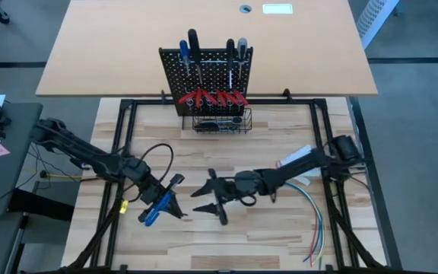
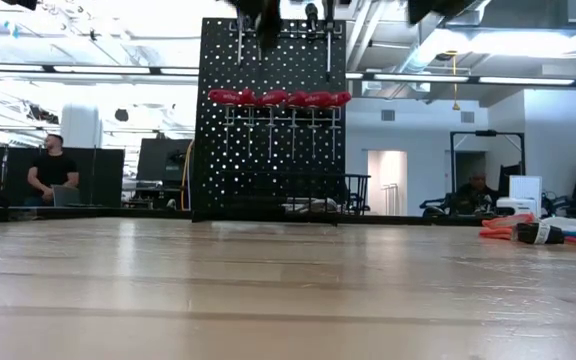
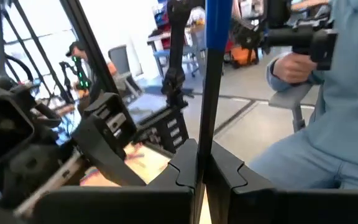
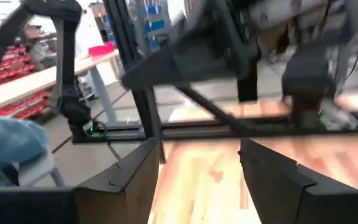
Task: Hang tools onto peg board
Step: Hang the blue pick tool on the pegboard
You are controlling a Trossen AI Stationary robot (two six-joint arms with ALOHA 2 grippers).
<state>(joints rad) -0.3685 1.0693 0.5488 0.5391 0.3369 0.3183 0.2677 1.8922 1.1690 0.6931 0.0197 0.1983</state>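
Observation:
The black peg board (image 1: 206, 72) stands upright at the table's far middle, also in the low view (image 2: 271, 130). Red-handled hex keys hang from its holders, screwdrivers (image 1: 192, 46) stick up in its top rings, and a wire basket (image 1: 220, 122) sits at its base. My left gripper (image 1: 167, 202) is at the near left, raised off the table and shut on a blue-handled screwdriver (image 1: 150, 216). My right gripper (image 1: 215, 199) is just right of it, facing it, open and empty (image 4: 197, 168). My left gripper pinches the screwdriver's dark shaft (image 3: 205, 134) between its two fingers (image 3: 185, 171), a little below the blue handle (image 3: 219, 25). The fingers lie across the tool. The tool is lifted clear of the table.
A bundle of coloured wires (image 1: 310, 205) lies at the near right, also in the low view (image 2: 558, 235). A black frame (image 1: 128, 114) rims the wooden work surface. A person in a light blue sleeve (image 3: 347, 112) sits beyond the table's edge; others sit in the room (image 2: 53, 170).

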